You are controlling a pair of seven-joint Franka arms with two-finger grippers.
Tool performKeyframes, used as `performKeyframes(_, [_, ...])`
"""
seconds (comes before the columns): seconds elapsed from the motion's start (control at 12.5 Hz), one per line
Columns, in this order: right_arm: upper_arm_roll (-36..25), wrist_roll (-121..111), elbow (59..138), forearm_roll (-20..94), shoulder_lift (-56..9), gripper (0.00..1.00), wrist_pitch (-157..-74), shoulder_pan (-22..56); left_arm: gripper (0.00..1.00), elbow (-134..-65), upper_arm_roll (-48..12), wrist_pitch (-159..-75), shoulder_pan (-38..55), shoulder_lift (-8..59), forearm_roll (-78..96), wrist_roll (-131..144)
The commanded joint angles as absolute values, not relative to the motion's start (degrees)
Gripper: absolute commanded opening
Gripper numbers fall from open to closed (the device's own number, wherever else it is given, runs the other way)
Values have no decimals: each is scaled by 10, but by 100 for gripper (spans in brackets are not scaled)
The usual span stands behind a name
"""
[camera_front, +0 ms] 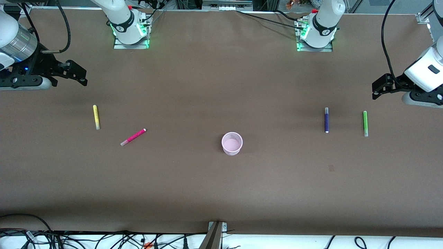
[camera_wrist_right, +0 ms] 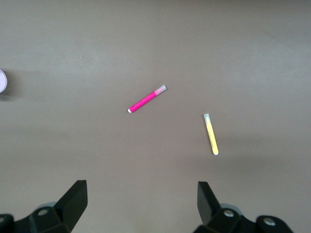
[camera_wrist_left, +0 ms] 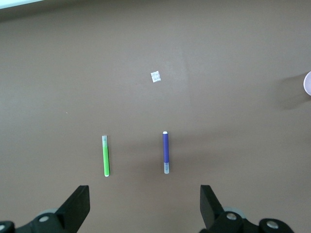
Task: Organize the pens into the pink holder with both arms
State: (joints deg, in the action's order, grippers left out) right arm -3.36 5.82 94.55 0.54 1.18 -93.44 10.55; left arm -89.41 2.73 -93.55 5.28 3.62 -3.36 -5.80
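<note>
The pink holder (camera_front: 232, 143) stands upright and empty mid-table; its edge shows in the left wrist view (camera_wrist_left: 307, 83) and the right wrist view (camera_wrist_right: 2, 81). The yellow pen (camera_front: 96, 117) (camera_wrist_right: 211, 134) and the magenta pen (camera_front: 133, 137) (camera_wrist_right: 147, 99) lie toward the right arm's end. The dark purple pen (camera_front: 326, 120) (camera_wrist_left: 165, 153) and the green pen (camera_front: 365, 123) (camera_wrist_left: 106, 155) lie toward the left arm's end. My right gripper (camera_front: 74, 71) (camera_wrist_right: 141, 201) hangs open and empty over bare table at its end. My left gripper (camera_front: 379, 86) (camera_wrist_left: 145, 204) hangs open and empty over bare table at its end.
A small white scrap (camera_wrist_left: 155, 76) lies on the brown table cover (camera_front: 221, 193), nearer to the front camera than the purple pen. Both arm bases (camera_front: 129, 29) (camera_front: 315, 33) stand along the table's back edge. Cables and a metal bracket (camera_front: 216, 235) sit at the front edge.
</note>
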Motion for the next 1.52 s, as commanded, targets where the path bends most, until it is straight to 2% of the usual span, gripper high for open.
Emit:
performKeyframes(0.0, [-30, 56, 937, 9, 10, 100, -928, 99, 100, -873, 28, -925, 54, 47, -27, -62])
performKeyframes(0.72, [-30, 56, 937, 9, 10, 100, -933, 99, 100, -875, 27, -920, 54, 47, -25, -61])
performKeyframes(1.04, [-30, 56, 937, 9, 10, 100, -932, 99, 100, -875, 27, -918, 53, 79, -26, -63])
performKeyframes(1.28, [-30, 56, 937, 9, 10, 100, -931, 99, 100, -893, 26, -822, 48, 100, -25, -65])
performKeyframes(1.44, [-30, 56, 937, 9, 10, 100, -931, 99, 100, -911, 25, -828, 56, 119, -39, -89])
